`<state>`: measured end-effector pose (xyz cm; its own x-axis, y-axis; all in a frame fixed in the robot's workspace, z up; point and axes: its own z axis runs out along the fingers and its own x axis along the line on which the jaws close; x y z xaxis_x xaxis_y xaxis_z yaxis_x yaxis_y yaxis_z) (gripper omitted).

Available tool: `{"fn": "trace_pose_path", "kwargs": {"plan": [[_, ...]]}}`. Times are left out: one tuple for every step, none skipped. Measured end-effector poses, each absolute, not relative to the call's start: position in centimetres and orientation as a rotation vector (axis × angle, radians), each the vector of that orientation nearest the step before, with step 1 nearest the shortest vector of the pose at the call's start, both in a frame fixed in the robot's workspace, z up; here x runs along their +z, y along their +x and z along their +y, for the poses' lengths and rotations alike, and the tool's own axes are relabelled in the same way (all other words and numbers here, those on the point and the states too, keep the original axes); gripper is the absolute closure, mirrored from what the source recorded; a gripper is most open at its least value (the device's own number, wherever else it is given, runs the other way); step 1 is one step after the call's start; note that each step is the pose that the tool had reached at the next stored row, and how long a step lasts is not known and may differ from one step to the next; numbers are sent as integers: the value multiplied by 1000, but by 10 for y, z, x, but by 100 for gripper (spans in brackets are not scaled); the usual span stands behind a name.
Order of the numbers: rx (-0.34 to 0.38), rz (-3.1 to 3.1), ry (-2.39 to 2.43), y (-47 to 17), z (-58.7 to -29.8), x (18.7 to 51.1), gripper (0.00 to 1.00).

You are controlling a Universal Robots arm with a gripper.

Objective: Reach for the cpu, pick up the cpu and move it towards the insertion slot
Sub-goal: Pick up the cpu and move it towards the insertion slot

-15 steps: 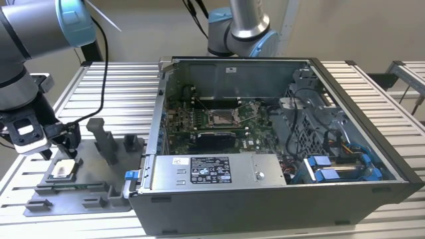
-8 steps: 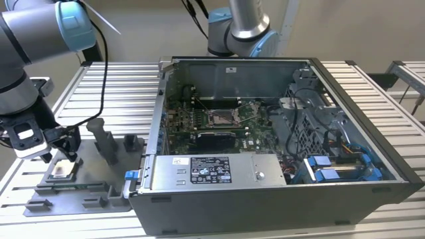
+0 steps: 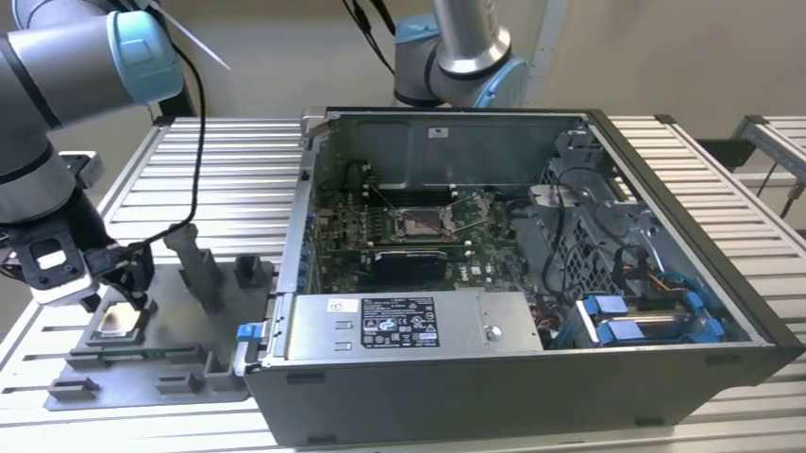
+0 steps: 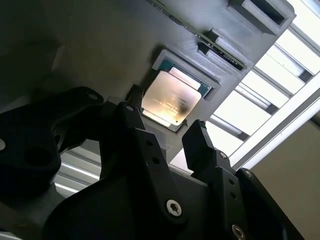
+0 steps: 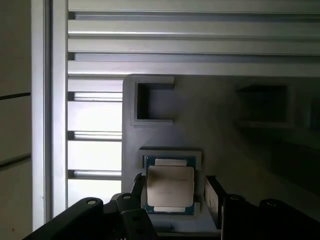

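At the exterior view's left we saw the gripper (image 3: 116, 302) low over the grey fixture tray (image 3: 126, 396), its fingers (image 5: 212, 197) spread apart and holding nothing. The cpu (image 3: 117, 321) lay flat in a tray recess between them, as both wrist views showed. Further right, the insertion slot (image 3: 422, 222) sat inside the open computer case (image 3: 504, 387).
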<state>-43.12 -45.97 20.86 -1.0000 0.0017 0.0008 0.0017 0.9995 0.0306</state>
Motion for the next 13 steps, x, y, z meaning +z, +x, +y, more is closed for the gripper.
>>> {"fn": "trace_pose_path", "kwargs": {"plan": [[-48,-3141,-3,-431,-460,208,0],[-48,-3141,-4,-431,-460,207,0],[-48,-3141,-5,-431,-460,206,0],[-48,-3141,-5,-432,-460,206,0],[-48,-3141,-5,-432,-460,205,0],[-48,-3141,-6,-432,-460,204,0],[-48,-3141,-6,-432,-460,203,0],[-48,-3141,-7,-433,-460,203,0],[-48,-3141,-8,-433,-460,202,0],[-48,-3141,-8,-433,-460,201,0],[-48,-3141,-9,-433,-461,201,0],[-48,-3141,-11,-434,-461,199,0],[-48,-3141,-12,-434,-461,198,0]]}}
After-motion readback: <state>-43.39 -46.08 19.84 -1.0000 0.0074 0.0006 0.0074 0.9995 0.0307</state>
